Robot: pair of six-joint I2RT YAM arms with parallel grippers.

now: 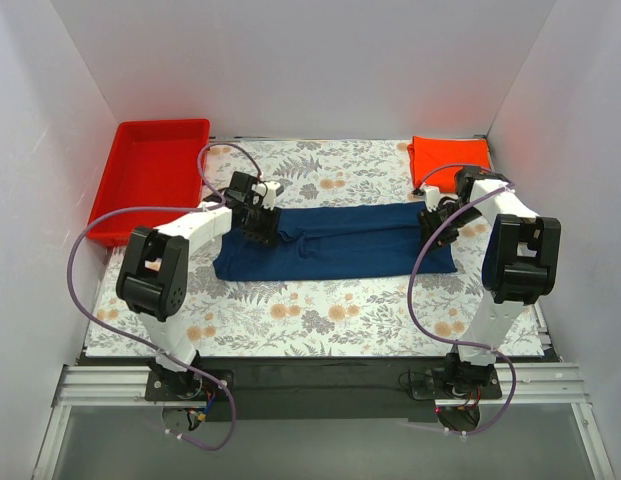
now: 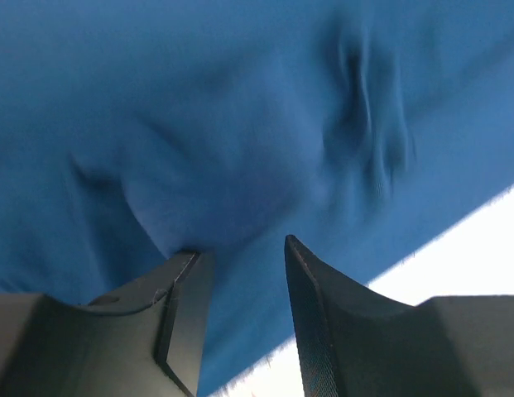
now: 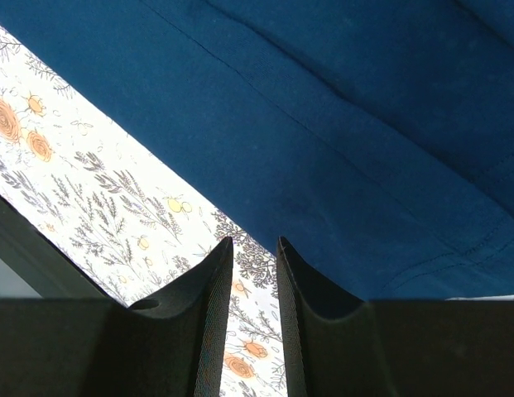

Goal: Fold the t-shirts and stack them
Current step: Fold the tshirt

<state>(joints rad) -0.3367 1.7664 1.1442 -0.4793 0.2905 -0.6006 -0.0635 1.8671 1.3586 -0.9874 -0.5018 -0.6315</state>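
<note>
The navy blue t-shirt (image 1: pixel 340 245) lies folded into a long strip across the middle of the table, with no print showing. At its back left edge my left gripper (image 1: pixel 260 215) is low over the cloth. In the left wrist view that gripper (image 2: pixel 240 244) is open, with blue cloth (image 2: pixel 240 124) filling the view and the shirt's edge crossing the gap. My right gripper (image 1: pixel 435 222) is at the strip's right end. Seen from the right wrist, this gripper (image 3: pixel 254 241) is narrowly open over the floral cover beside the shirt (image 3: pixel 339 124). The folded orange-red t-shirt (image 1: pixel 450 162) lies at the back right.
A rigid red plastic tray (image 1: pixel 155 170) sits at the back left corner. A floral cloth (image 1: pixel 320 315) covers the table. White walls close in the left, back and right sides. Purple cables loop off both arms.
</note>
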